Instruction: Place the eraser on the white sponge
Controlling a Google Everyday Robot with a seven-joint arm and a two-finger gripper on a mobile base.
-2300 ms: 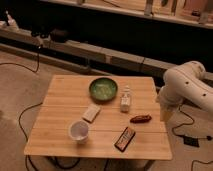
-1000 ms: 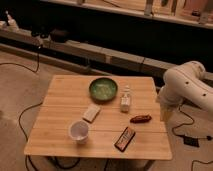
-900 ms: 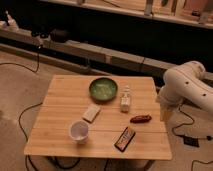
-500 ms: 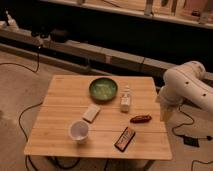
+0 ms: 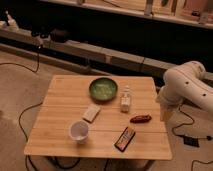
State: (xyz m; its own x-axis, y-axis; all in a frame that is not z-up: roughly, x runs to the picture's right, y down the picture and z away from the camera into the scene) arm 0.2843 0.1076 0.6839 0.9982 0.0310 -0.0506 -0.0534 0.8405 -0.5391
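Gripper [image 5: 165,113]: hangs off the right edge of the table [image 5: 60,136], at the end of the white arm [image 5: 187,87], pointing downward.
Gripper aperture: cannot be determined from this view.
Gripper contact: well apart from the eraser and the sponge; nearest item is the reddish-brown oblong piece [image 5: 141,119].
Eraser [image 5: 125,138]: lies flat near the front edge of the table, right of centre, angled slightly.
White sponge [image 5: 91,113]: lies flat mid-table, left of the eraser and apart from it.
Cup [image 5: 78,131]: upright, just in front of the sponge.
Green bowl [image 5: 103,89]: behind the sponge.
White bottle [image 5: 125,101]: upright, just right of the bowl.
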